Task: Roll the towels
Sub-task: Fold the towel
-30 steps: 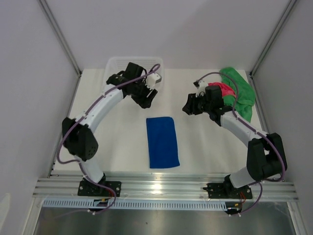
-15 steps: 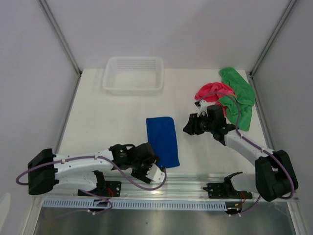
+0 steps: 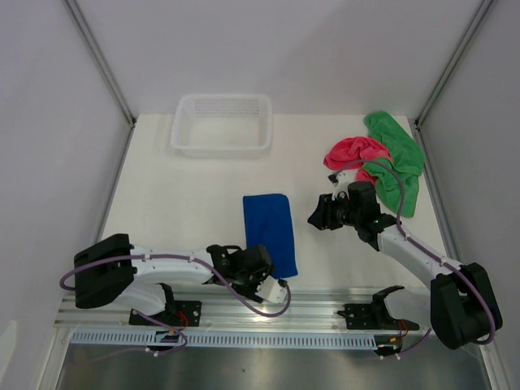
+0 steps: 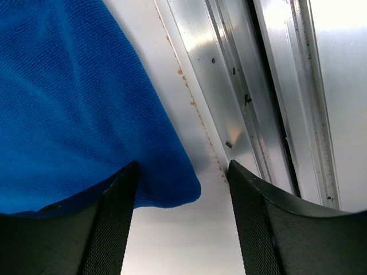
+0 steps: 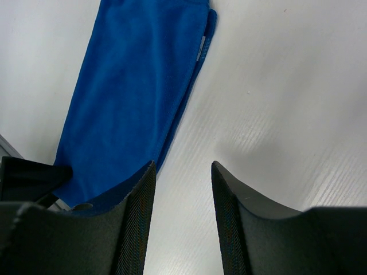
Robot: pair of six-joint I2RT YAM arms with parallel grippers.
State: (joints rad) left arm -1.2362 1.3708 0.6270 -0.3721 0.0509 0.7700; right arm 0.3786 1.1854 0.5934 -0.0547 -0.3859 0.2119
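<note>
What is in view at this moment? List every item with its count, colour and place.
blue towel: 1, royal blue, flat at mid-table
green towel: 1, bright green, crumpled at far right
pink-red towel: 1, pink-red, bunched against the green towel's left side
basket: 1, white mesh, far edge, left of centre
table: 1, white
rail: 1, silver, along the near edge
left claw: 1, black, open, astride the blue towel's near left corner
right claw: 1, black, open, over bare table right of the blue towel

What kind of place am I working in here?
Most likely a lab robot test cell, not a home or a laundry: a white table boxed in by plain white panels, an aluminium rail carrying the arm bases, and a blue towel and mesh basket laid out as props.
</note>
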